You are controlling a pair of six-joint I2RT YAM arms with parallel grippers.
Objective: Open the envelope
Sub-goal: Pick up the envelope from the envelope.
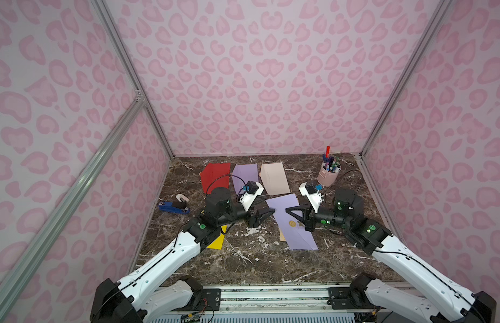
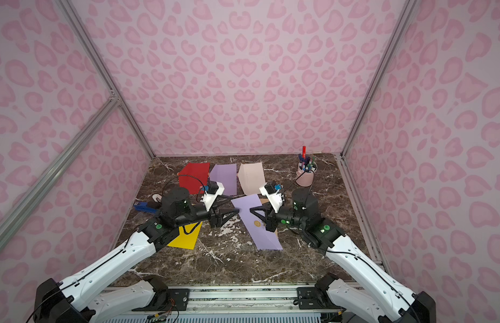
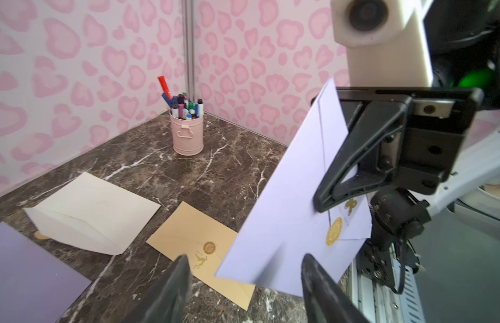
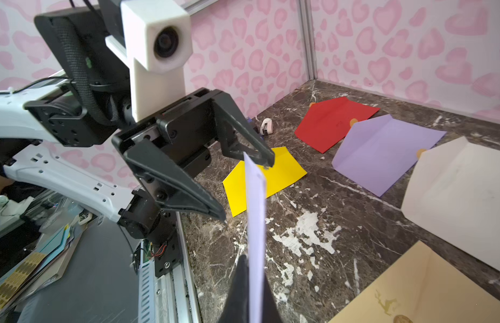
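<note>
The envelope (image 1: 299, 237) (image 2: 264, 237) is lavender with a gold seal (image 3: 334, 231) on its flap, and it hangs tilted above the marble table. My right gripper (image 1: 288, 209) (image 2: 251, 209) (image 4: 253, 268) is shut on its edge near the seal. The right wrist view shows the envelope (image 4: 255, 209) edge-on, running away from the jaws. My left gripper (image 1: 269, 205) (image 2: 234, 204) (image 3: 243, 268) is open, its fingers (image 3: 313, 279) on either side of the envelope's (image 3: 285, 223) free corner without pinching it.
A tan sealed envelope (image 3: 198, 246) lies under the lifted one. Red (image 1: 215, 176), purple (image 1: 244, 173) and cream (image 1: 274, 179) envelopes lie at the back, and a yellow one (image 1: 216, 243) under my left arm. A pink pen cup (image 1: 328, 176) stands back right. A blue stapler (image 1: 170, 208) sits left.
</note>
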